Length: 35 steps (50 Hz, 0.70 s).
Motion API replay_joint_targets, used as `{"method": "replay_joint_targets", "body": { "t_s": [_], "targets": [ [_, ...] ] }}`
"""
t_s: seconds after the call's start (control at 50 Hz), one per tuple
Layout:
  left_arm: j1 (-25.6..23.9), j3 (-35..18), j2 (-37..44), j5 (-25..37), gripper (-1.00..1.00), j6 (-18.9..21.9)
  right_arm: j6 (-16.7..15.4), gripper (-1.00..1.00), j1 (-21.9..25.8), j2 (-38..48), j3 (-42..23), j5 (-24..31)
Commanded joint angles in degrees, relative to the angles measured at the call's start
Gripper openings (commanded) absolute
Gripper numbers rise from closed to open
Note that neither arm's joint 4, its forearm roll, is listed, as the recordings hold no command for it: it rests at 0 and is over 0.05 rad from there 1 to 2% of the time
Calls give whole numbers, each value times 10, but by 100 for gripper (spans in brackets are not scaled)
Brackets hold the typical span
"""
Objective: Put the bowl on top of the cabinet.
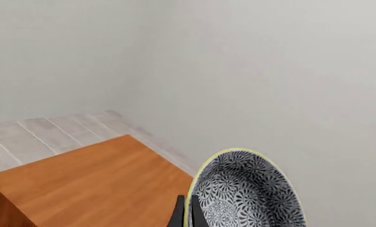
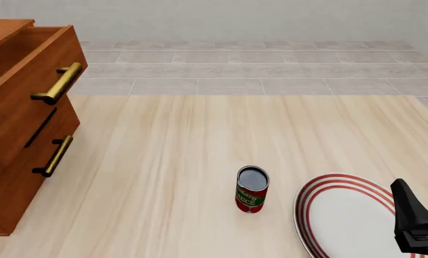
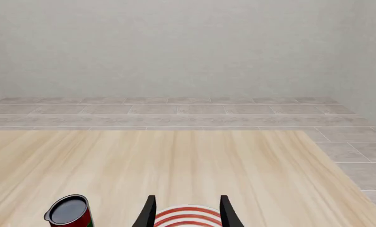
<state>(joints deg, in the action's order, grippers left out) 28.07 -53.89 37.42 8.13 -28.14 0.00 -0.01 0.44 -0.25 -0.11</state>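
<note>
Task well advanced, not complete. Near right: right end effector [image 3: 187, 211] idle with fingers spread, hovering above red-ringed white plate [image 2: 350, 215] on pale wooden surface [image 2: 178, 156]; no part in the task apparent. Just left of the plate: upright open can [image 2: 252, 189], red and green label. Far left: cabinet [image 2: 20, 118], reddish-brown, brass bar handles, top drawer apparently pulled out. Out of the front view, shown only by the left wrist camera: bowl [image 1: 248, 191] lifted, rim pinched between fingers of left end effector [image 1: 186, 215], tilted on edge, beside and above cabinet top [image 1: 93, 182]. Remaining: carry over, level, release. Bowl: deep, round, dense grey-blue floral interior, pale yellowish rim.
</note>
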Motion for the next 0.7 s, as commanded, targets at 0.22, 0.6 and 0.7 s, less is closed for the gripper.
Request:
{"method": "replay_joint_targets", "body": {
  "t_s": [0.22,0.6,0.7],
  "targets": [
    [53,-32,58,-21,-100,-19,0,100,0,0,0,0],
    [81,-73,110,-21,-100,-29,0,100,11,-4,-2,6],
    [89,-85,138,-22,-100,-28,0,100,11,-4,-1,5]
  ]
}}
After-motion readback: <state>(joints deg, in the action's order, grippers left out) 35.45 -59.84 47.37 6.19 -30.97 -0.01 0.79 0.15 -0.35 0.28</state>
